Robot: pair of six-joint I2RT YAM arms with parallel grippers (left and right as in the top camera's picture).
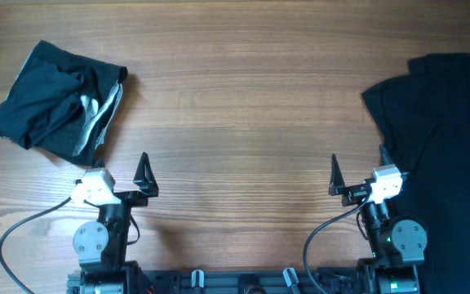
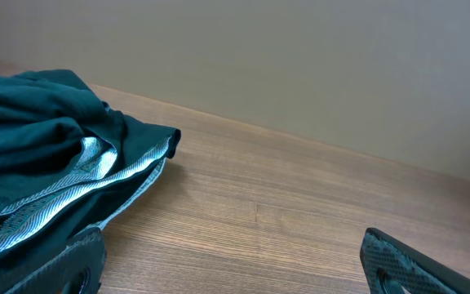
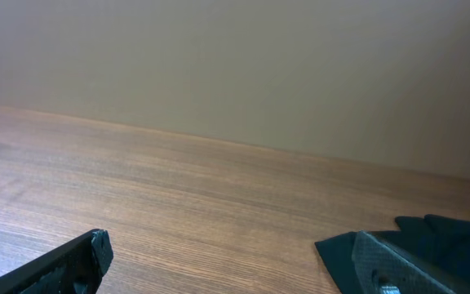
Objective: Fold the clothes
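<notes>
A crumpled dark garment (image 1: 55, 102) lies at the desk's (image 1: 243, 98) ten o'clock. The left hand (image 1: 145, 178), at seven, and the right hand (image 1: 334, 178), at five, are both spread wide, gripping nothing. A second dark garment (image 1: 451, 139) lies at three o'clock.

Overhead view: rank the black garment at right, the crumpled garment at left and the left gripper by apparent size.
1. black garment, even cropped by the frame.
2. crumpled garment.
3. left gripper, clearly smallest.

We're at a robotics lab bench: bare wood-grain table (image 1: 243, 98), plain beige wall (image 2: 300, 65), two cabled arm bases (image 1: 95, 241) at six o'clock.
</notes>
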